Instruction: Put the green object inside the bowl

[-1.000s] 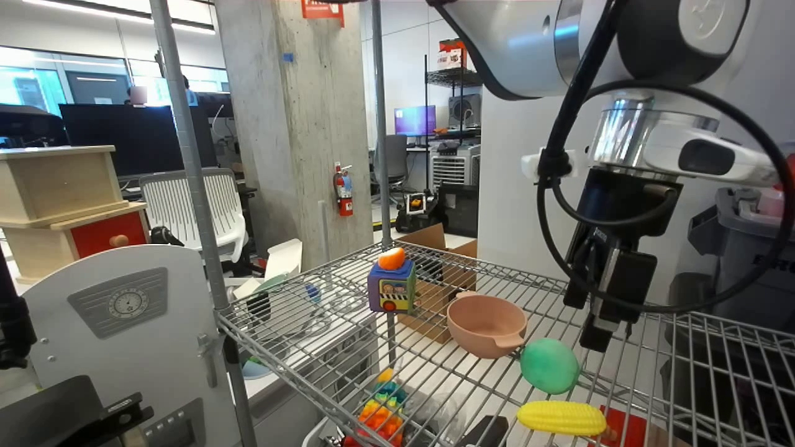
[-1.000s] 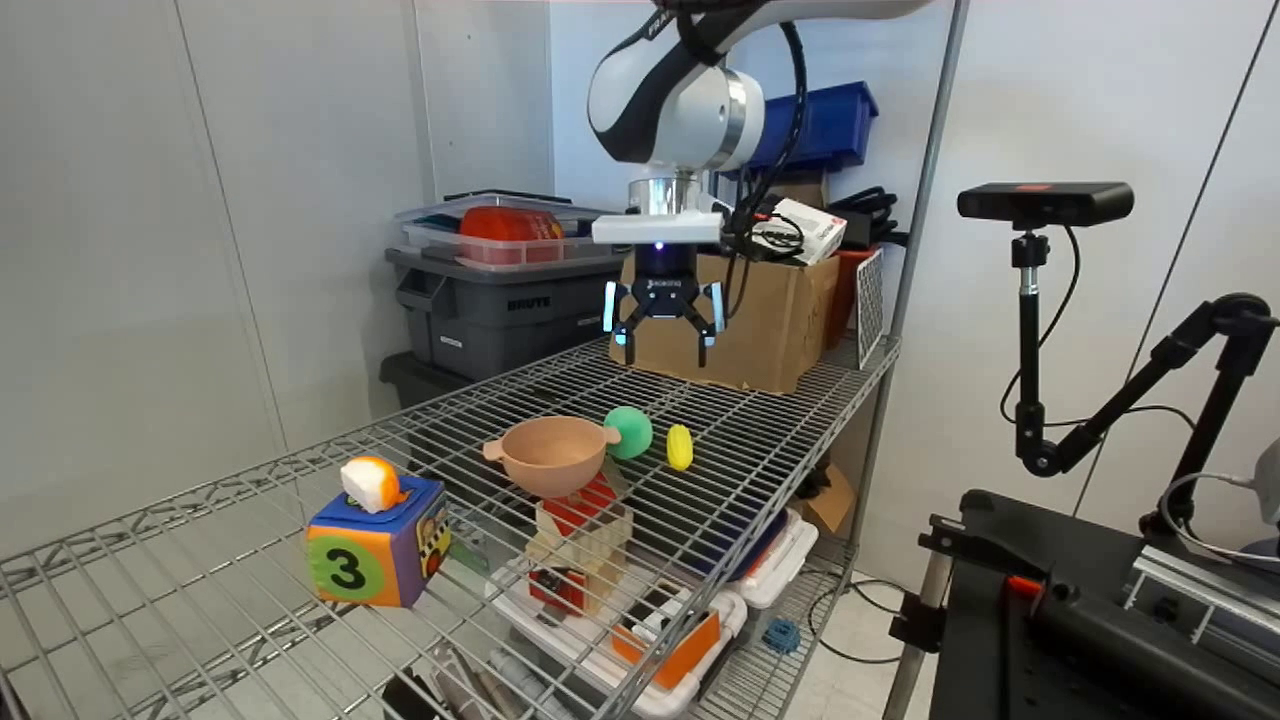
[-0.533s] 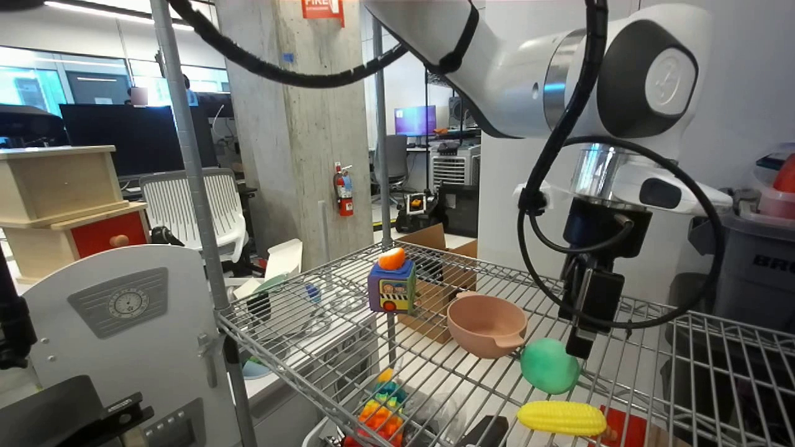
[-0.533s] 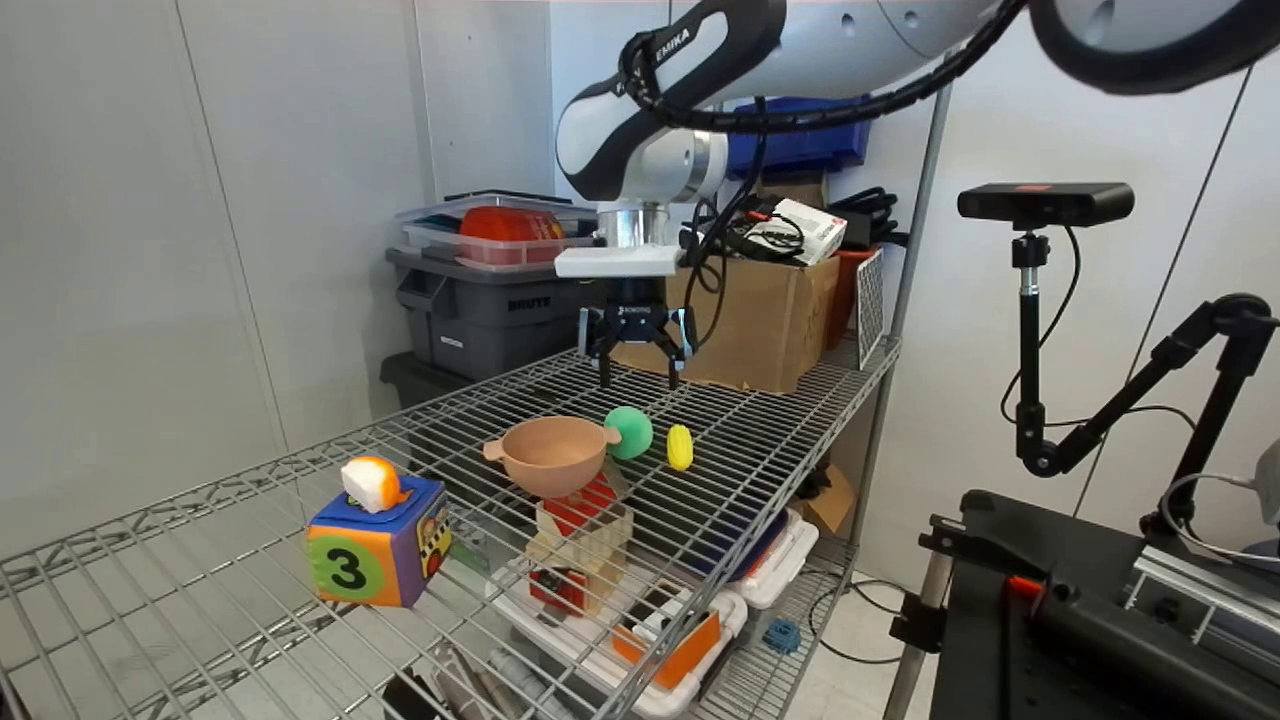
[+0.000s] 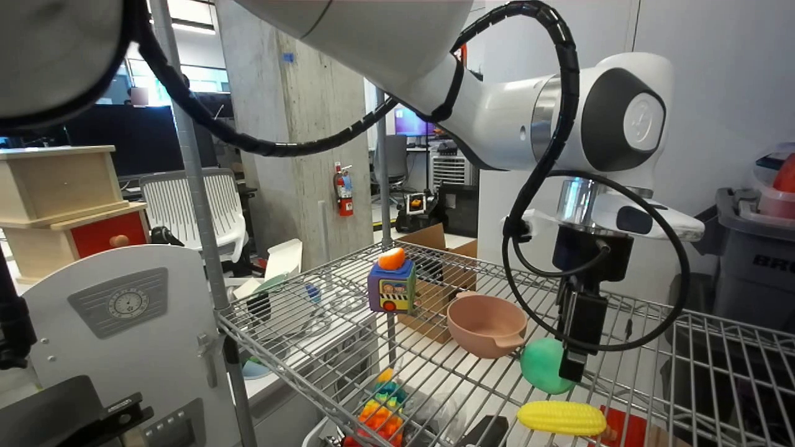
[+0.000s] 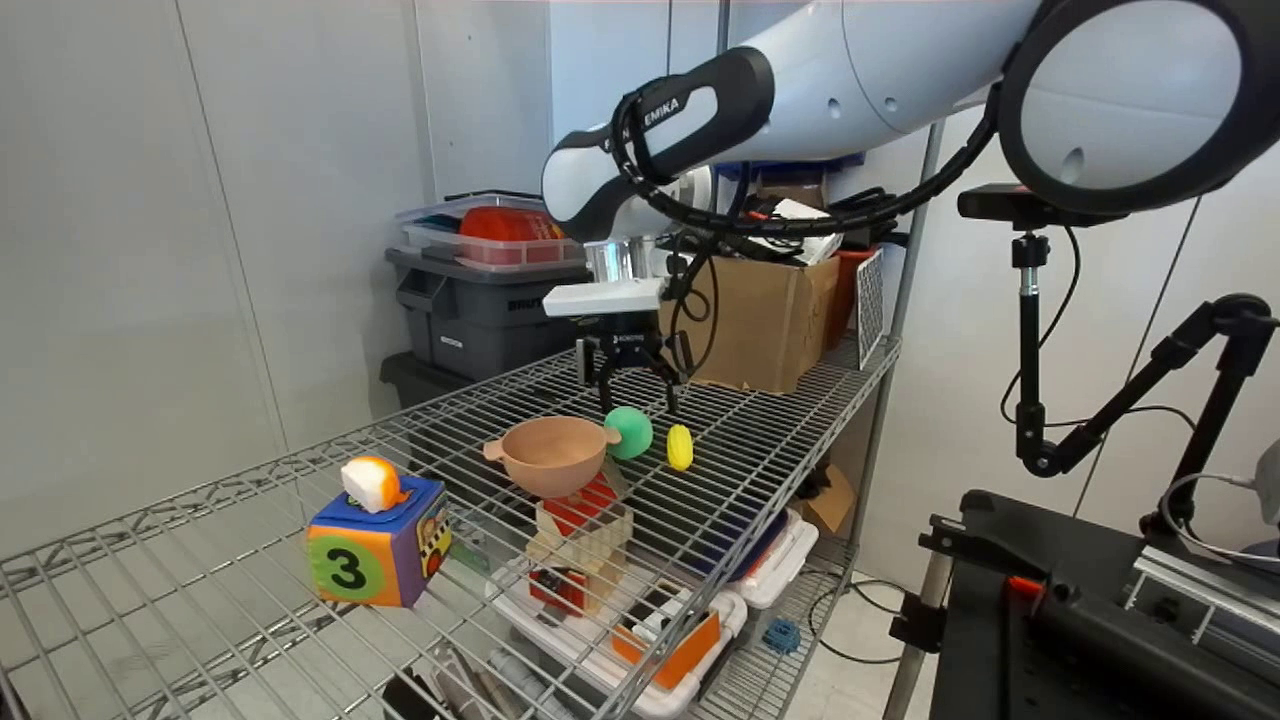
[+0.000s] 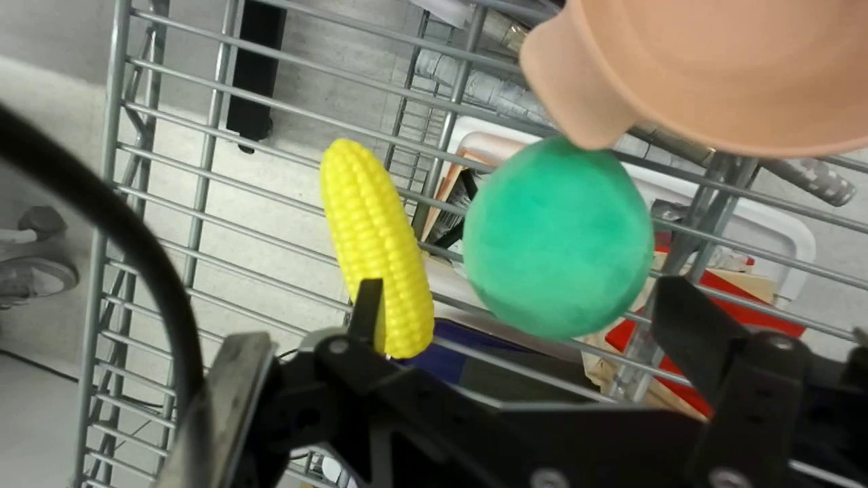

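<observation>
Located the green ball (image 7: pixel 557 240) outside the pinkish-tan bowl (image 6: pixel 553 455), just beside one handle (image 7: pixel 571 85), on the wire shelf (image 7: pixel 114 102); could not establish contact between ball and bowl. Found the bowl upright on the same shelf. Recorded the gripper (image 6: pixel 639 402) pointing down, to the right of the bowl in both exterior views, with fingers (image 7: pixel 692 332) spread well apart; observed both fingers near the ball and lower in the wrist view than the bowl, but could not determine any touch with the ball. Observed a yellow corn cob (image 7: pixel 376 251) lying on the shelf, farther from the bowl than the green ball, right of the bowl in both exterior views, and partly covered by a finger in the wrist view. Noted a printed block (image 6: pixel 375 550) marked with a 3 and topped by an orange-and-white piece (image 6: pixel 371 484), standing well apart to the left of the bowl in both exterior views. Sighted, in an exterior view, a cardboard box (image 6: pixel 765 330) beyond the bowl and to its right, a grey bin (image 6: pixel 480 330) behind the bowl and slightly to its left, and a jointed black stand (image 6: pixel 1030 365) well to its right. Identified a red-and-cream item (image 6: pixel 585 540) lower than the bowl, beneath the shelf. Noted also a fire extinguisher (image 5: pixel 343 192) well behind the bowl and to its left in an exterior view.
</observation>
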Controlling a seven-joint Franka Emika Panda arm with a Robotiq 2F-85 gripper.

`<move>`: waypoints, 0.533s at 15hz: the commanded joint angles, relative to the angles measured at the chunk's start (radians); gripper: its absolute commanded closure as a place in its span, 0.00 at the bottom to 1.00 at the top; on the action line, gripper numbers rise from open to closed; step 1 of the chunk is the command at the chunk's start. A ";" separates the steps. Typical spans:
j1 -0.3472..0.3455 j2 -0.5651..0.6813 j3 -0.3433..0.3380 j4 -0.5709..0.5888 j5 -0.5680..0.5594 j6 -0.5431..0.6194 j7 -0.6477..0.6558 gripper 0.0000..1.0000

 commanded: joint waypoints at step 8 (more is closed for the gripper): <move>-0.017 0.106 0.049 0.206 -0.061 -0.154 0.031 0.42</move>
